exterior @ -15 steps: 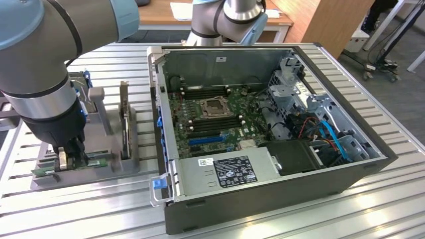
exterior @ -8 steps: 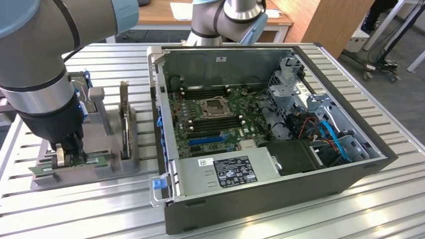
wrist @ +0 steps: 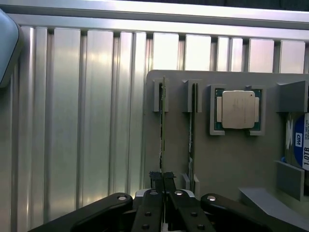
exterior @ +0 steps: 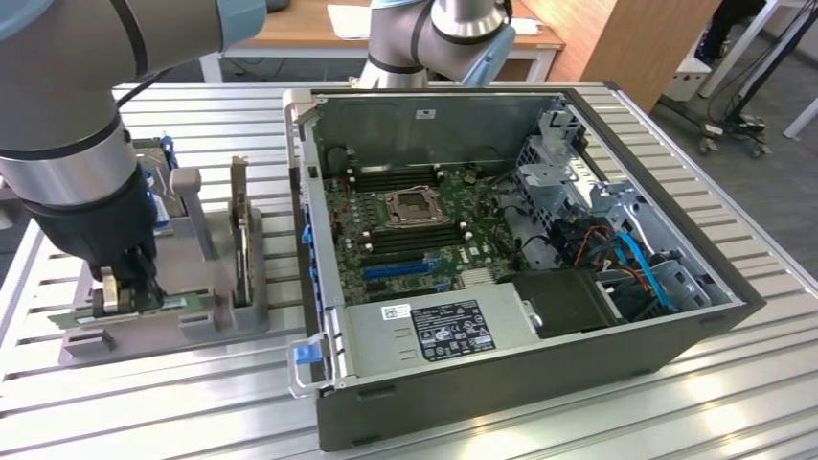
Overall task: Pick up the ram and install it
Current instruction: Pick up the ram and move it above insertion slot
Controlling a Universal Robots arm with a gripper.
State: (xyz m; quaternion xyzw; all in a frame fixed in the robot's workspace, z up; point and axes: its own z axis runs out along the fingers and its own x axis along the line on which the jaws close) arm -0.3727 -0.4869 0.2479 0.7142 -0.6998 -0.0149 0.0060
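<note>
The table point(exterior: 153, 402) was slatted aluminium, unevenly lit. Beyond its far edge stood a wooden desk point(exterior: 306, 24) and wooden panel point(exterior: 639, 38) on grey floor point(exterior: 780, 182).

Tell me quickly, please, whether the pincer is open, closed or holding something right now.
Pincer: closed on the RAM stick, which stands on edge in its slot of the grey holder.

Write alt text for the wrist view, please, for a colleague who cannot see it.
The end effector grips the ram, standing on edge in a grey holder beside a second stick, a processor and a hard drive.
</note>
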